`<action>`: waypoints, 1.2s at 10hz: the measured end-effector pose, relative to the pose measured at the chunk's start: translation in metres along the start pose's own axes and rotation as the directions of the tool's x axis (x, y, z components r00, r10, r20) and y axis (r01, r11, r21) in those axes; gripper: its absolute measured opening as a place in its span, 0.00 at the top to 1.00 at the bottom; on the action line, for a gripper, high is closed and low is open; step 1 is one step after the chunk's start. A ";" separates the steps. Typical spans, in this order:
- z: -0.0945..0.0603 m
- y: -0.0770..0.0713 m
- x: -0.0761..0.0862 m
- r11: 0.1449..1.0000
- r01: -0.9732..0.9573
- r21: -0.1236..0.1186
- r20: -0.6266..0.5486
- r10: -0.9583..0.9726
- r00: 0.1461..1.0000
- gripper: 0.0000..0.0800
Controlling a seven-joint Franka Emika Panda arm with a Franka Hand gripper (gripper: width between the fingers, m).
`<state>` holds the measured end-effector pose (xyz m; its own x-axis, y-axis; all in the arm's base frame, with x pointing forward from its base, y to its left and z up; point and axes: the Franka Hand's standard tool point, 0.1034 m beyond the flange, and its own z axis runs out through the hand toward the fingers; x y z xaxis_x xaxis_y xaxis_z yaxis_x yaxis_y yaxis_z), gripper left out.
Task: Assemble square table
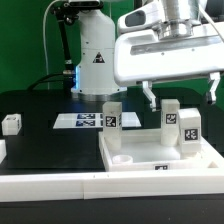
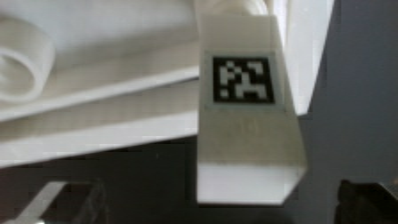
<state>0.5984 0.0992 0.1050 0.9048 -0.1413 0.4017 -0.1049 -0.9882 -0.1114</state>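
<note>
Square table slab [image 1: 150, 160] sits on worktop [image 1: 40, 150], leg posts [image 1: 172, 120] upright on it. I see pincer [image 1: 181, 98] open above them, gripping nothing.

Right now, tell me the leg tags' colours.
Each tag is black on white; wrist view shows it best.

The Panda arm [image 1: 95, 52] stood with its white base toward the exterior view's left, and its upper links ran out of frame. The wrist [image 1: 178, 14] came in from above at the exterior view's right, holding the white gripper [image 1: 180, 97] pointed down at a slant. Its dark fingers [image 1: 148, 96] were spread wide apart. In the wrist view only their blurred tips showed.
</note>
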 end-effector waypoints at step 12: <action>0.017 -0.008 -0.004 0.997 -0.073 0.020 0.424 0.058 0.904 0.19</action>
<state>0.6031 0.1088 0.0888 0.9867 -0.1600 -0.0288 -0.1626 -0.9738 -0.1588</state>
